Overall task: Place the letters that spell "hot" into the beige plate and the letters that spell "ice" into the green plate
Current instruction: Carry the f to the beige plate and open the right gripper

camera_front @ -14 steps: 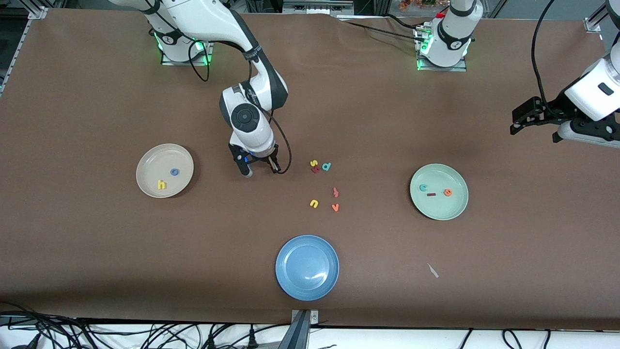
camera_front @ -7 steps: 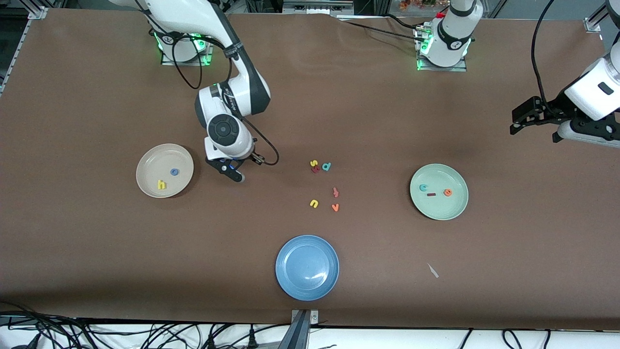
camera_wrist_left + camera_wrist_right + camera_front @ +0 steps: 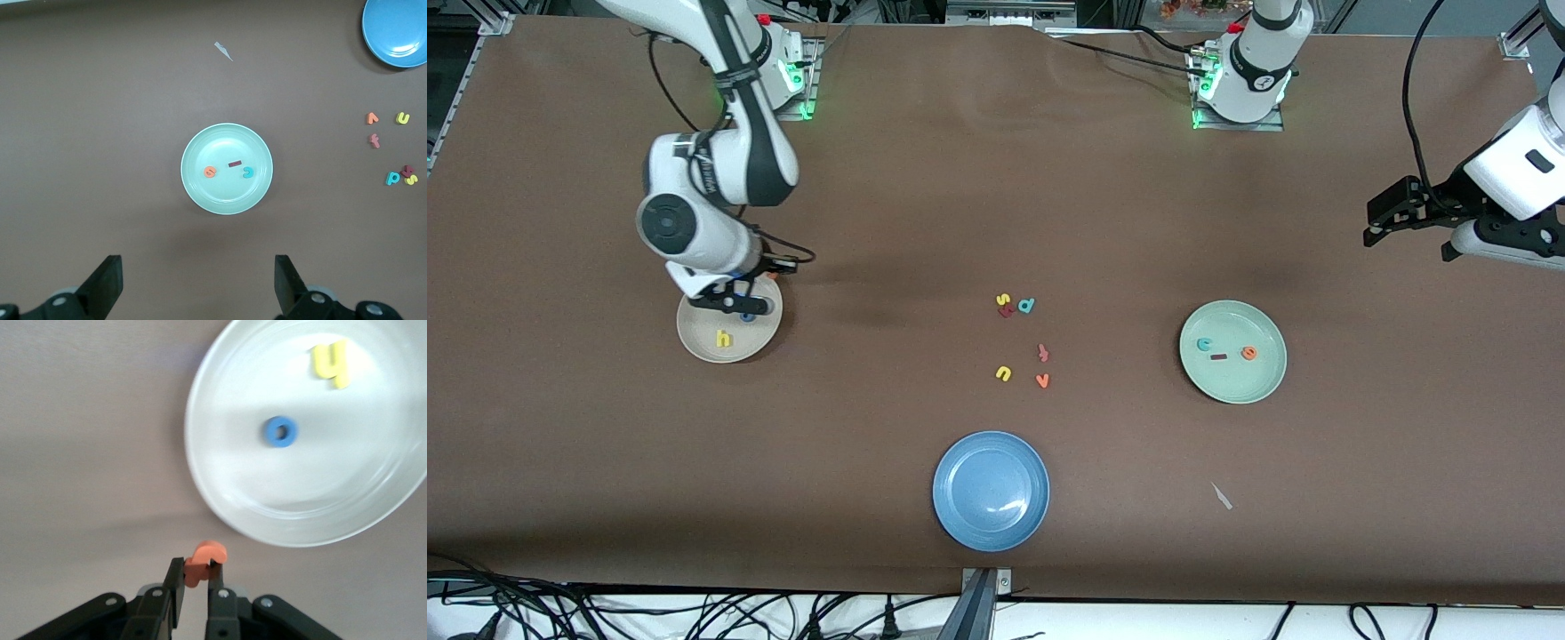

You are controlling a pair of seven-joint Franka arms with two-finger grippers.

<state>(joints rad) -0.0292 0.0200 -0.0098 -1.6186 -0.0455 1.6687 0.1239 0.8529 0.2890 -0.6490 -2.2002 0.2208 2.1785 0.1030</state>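
I see a brown table (image 3: 996, 178) under even light, with black cables (image 3: 605, 613) tangled along its near edge.

Right arm reaches down from its base, wrist bent; right end effector (image 3: 734, 300) hangs over the rim of the beige plate (image 3: 694, 342), fingers (image 3: 175, 587) clamped on the orange t (image 3: 204, 561). Left arm waits, raised well off that plate; left end effector (image 3: 199, 283) points down, fingers spread wide, holding nothing.
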